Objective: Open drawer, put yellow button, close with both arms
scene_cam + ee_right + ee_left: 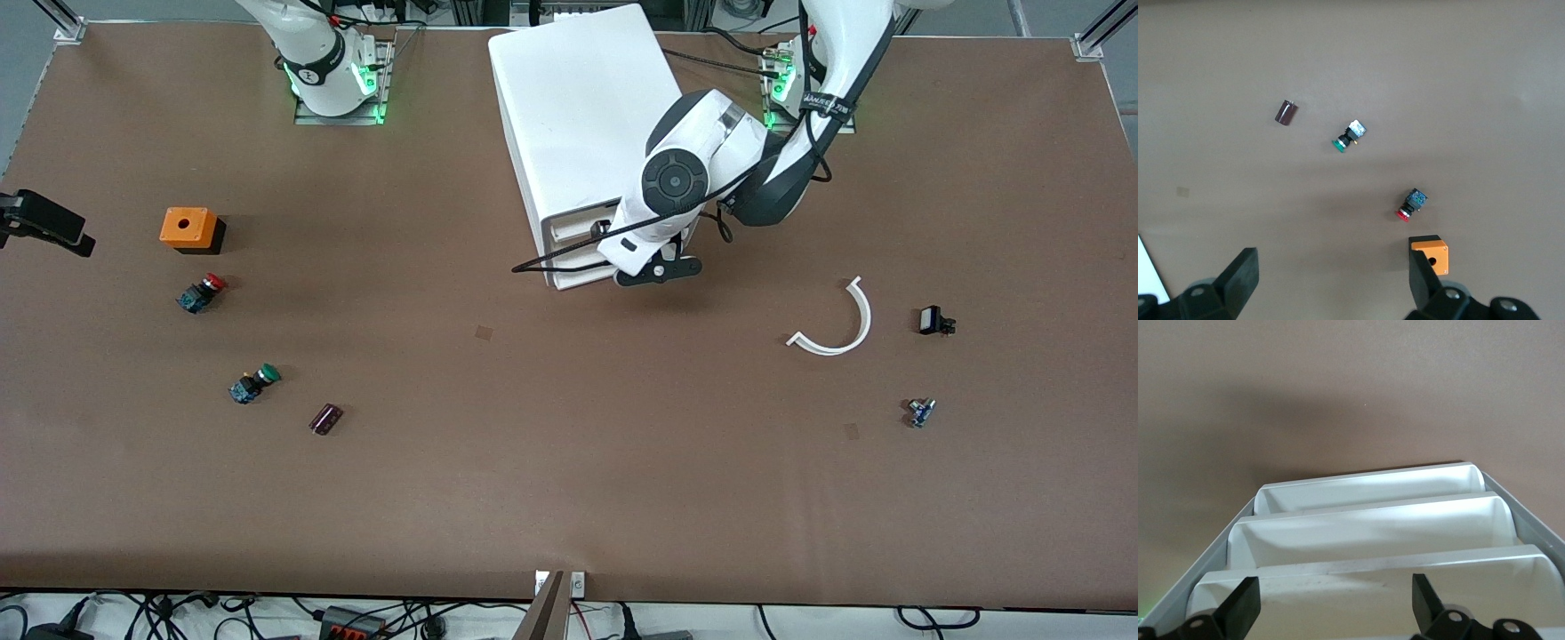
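My left gripper is hanging spread wide at the front of the cabinet, fingers over the drawer fronts, gripping nothing. My right gripper is waiting, also spread and empty, over the orange box. Yellow button: not visible anywhere.

left tool: fingers spread | over stacked white drawer fronts | brown table below
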`<state>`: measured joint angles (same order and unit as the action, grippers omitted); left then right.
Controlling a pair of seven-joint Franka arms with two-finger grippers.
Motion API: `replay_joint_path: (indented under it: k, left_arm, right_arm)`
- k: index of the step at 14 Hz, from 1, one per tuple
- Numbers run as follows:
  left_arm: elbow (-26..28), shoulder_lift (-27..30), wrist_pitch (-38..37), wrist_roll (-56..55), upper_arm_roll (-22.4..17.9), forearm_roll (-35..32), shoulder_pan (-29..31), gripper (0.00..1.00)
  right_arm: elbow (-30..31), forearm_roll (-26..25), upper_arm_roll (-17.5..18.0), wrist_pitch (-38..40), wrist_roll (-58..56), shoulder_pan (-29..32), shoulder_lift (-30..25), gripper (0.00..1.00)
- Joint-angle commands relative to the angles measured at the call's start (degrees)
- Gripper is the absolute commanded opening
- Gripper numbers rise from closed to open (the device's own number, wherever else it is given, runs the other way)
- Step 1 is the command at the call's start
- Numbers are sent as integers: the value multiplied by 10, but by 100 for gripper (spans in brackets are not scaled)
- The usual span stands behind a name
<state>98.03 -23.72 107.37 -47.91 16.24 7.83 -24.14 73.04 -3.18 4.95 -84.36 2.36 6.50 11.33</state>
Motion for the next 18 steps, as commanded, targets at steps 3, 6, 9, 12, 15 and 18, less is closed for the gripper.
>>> replay_joint_path:
  k: [3, 6, 9, 12, 15, 18]
  left_arm:
    - [26, 22, -10, 2, 15, 10, 7, 100]
    - [12, 28, -15, 4, 11, 5, 14, 100]
    - [-48, 31, -26, 34, 11, -18, 86, 100]
    - [-102, 27, -59, 137, 7, -54, 160, 100]
    - [-149, 28, -129, 264, 5, -91, 218, 100]
    - [-200, 39, -209, 376, 7, -130, 270, 100]
  right_arm:
    - [181, 5, 4, -85, -13, 6, -116, 100]
    - [184, 9, 1, -59, -13, 9, -119, 100]
    - [184, 8, 1, -49, -23, 9, -119, 100]
    - [184, 7, 1, -48, -27, 9, -119, 100]
    - [184, 7, -4, -48, -27, 11, -118, 100]
    - [183, 7, -5, -51, -28, 11, -113, 100]
